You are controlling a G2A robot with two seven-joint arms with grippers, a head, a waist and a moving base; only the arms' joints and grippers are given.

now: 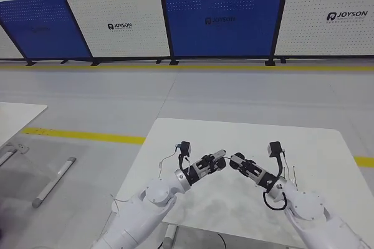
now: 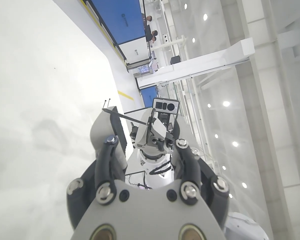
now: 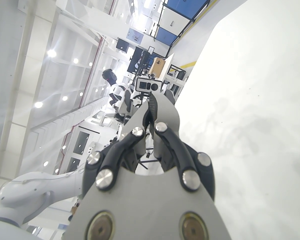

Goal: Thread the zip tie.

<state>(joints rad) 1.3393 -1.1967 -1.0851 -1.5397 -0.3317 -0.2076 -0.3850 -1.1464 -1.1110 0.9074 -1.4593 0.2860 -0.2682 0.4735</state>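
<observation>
Above the middle of the white table [image 1: 249, 134] my two grippers meet tip to tip. A thin dark zip tie [image 2: 125, 117] runs between them. My right gripper [image 1: 235, 158] is shut on it; its fingers [image 3: 162, 106] press tightly together in the right wrist view. My left gripper [image 1: 219, 154] is open, its jaws wide apart. The free end of the tie lies across the black pad of one left finger [image 2: 116, 126]. Through the gap of my left gripper [image 2: 142, 118] I see the right gripper [image 2: 150, 128] facing it.
A few spare zip ties [image 1: 293, 173] lie on the table beside the right arm, their heads [image 2: 106, 101] showing past my left finger. The table's far half is bare. Blue and white partitions [image 1: 224, 28] stand across the floor behind.
</observation>
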